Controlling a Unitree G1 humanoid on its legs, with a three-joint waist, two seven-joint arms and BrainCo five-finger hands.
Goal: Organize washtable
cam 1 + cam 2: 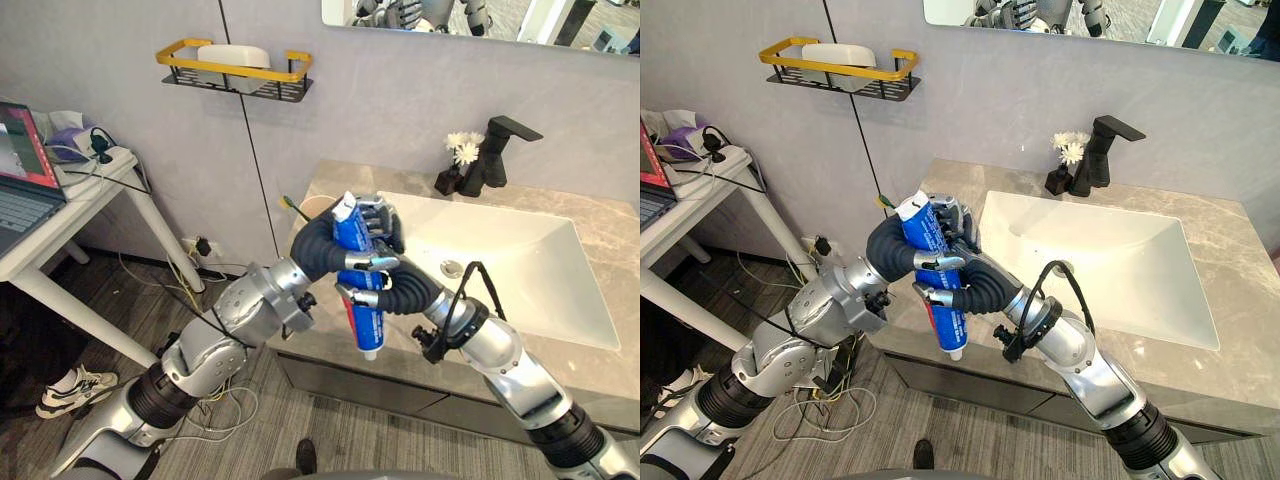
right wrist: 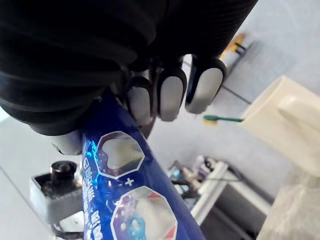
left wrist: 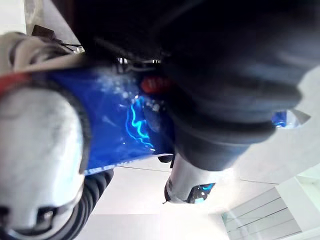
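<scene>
Toothpaste tube (image 1: pixel 368 325) near-upright, cap down, left of sink (image 1: pixel 500 260), above bench (image 1: pixel 330 185); left hand (image 1: pixel 376 224) clasps its top; right hand (image 1: pixel 362 287) clasps below

A glossy blue plastic toothpaste tube (image 1: pixel 366 322), matt black tap (image 1: pixel 497 150), smooth white basin (image 1: pixel 520 262), veined stone-look countertop (image 1: pixel 612 228).

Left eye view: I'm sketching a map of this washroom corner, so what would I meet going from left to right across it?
Laptop → wall shelf → toothpaste tube → black faucet.
</scene>
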